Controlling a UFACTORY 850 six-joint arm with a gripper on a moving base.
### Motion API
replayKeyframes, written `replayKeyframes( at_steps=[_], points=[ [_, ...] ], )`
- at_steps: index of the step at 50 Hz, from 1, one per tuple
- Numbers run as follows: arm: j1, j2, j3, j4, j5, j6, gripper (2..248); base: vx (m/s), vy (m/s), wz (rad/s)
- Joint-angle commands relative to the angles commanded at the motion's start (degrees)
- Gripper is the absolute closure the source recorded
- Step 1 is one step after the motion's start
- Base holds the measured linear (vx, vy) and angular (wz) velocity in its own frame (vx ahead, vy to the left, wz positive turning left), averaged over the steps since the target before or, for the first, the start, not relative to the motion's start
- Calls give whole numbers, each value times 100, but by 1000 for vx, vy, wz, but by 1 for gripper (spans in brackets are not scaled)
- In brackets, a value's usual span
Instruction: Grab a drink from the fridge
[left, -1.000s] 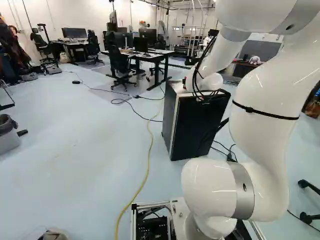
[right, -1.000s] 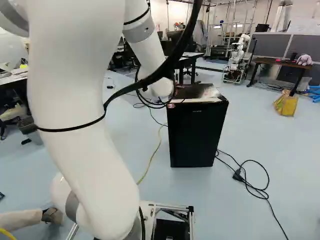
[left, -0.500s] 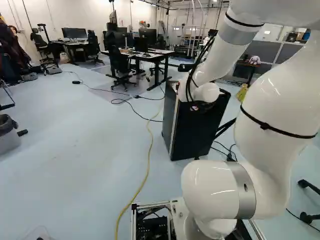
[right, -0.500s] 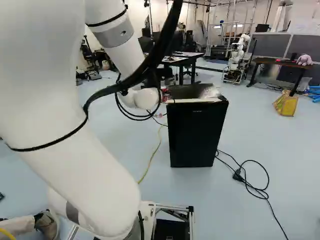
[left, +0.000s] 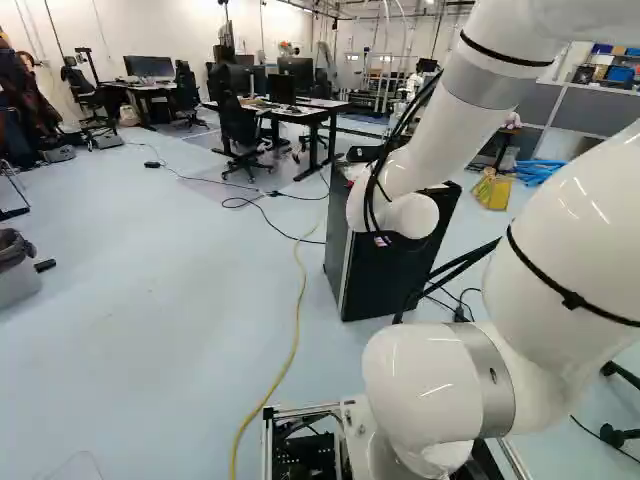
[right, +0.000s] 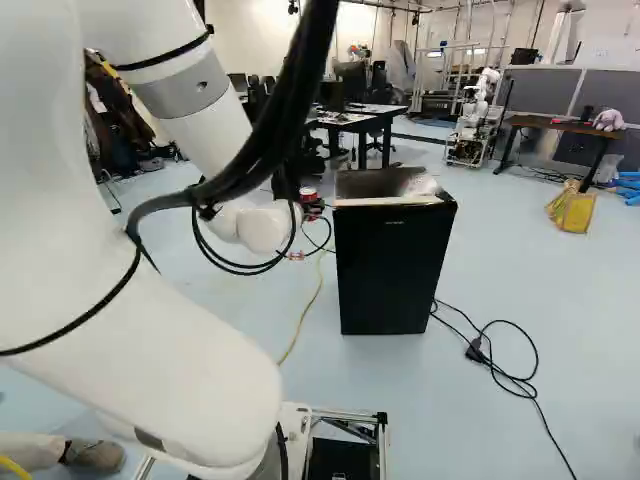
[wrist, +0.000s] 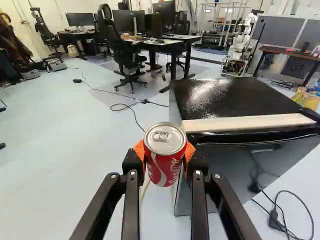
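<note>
Since the earlier frames, my arm (left: 570, 260) has swung back and lower: its wrist (left: 412, 215) sits further down in the left base view, and further left and down in the right one. The can (wrist: 164, 167) has travelled with it, now plain to see near the centre of the right base view. Base steady; fridge (right: 395, 270) unmoved.

Can: red, silver top and pull tab towards my wrist camera. My gripper (right: 312, 209) has it pinched, an orange pad (wrist: 140, 149) pressed to either side. In the right base view it shows left of the fridge's upper left corner.

Arm pose: from the foot joint the lower link leans out to the right edge of the left base view; the upper link slants down from the upper right to the wrist, which overlaps the fridge there. In the right base view the arm fills much of the left side, black cables (right: 250, 274) looping below the wrist.

Fridge: dark, upright on the floor, pale strip (wrist: 245, 122) along its top front edge. Plug and black lead (right: 475, 349) on the floor, lower right of the right base view. Yellow cable (left: 297, 320) runs up the lower middle of the left base view. Another robot (right: 472, 120) stands upper right in the right base view.
</note>
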Motion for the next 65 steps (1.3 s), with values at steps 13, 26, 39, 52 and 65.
replayKeyframes(
  at_steps=[13,26,39,52,65],
  points=[
    [181,307,456,220,142,-113,155,0,0,0],
    [323,547,811,391,252,-201,155,0,0,0],
    [421,714,1058,511,329,-262,155,0,0,0],
    [477,808,1197,578,372,-297,155,0,0,0],
    [490,830,1230,594,383,-305,155,0,0,0]
  ],
)
